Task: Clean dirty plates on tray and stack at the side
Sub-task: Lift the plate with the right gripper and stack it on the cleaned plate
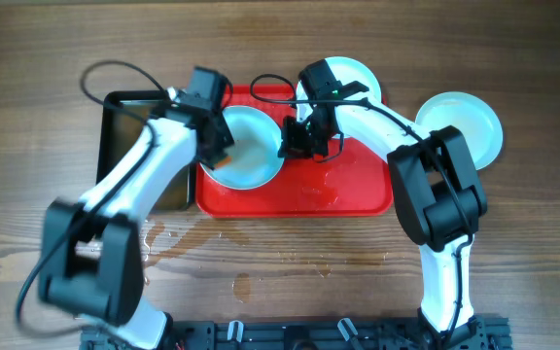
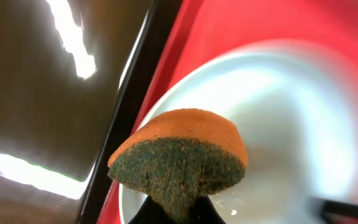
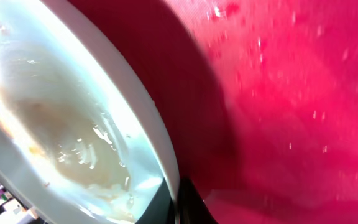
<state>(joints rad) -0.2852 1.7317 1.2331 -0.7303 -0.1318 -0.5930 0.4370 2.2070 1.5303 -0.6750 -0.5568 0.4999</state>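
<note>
A pale blue-white plate (image 1: 251, 146) sits at the left end of the red tray (image 1: 348, 190), tilted, with its right rim pinched in my right gripper (image 1: 295, 139). The right wrist view shows wet brown smears inside this plate (image 3: 61, 130), with my right gripper (image 3: 178, 202) shut on its rim. My left gripper (image 1: 217, 136) is shut on an orange and green sponge (image 2: 182, 155) held just over the plate's (image 2: 291, 124) left part. A second plate (image 1: 343, 80) lies at the tray's far edge behind my right arm. A third plate (image 1: 465, 126) lies on the table right of the tray.
A black tray (image 1: 124, 122) with brownish water lies left of the red tray, partly under my left arm. Water drops lie on the red tray's floor (image 3: 303, 93) and on the wooden table (image 1: 212, 258) in front of it.
</note>
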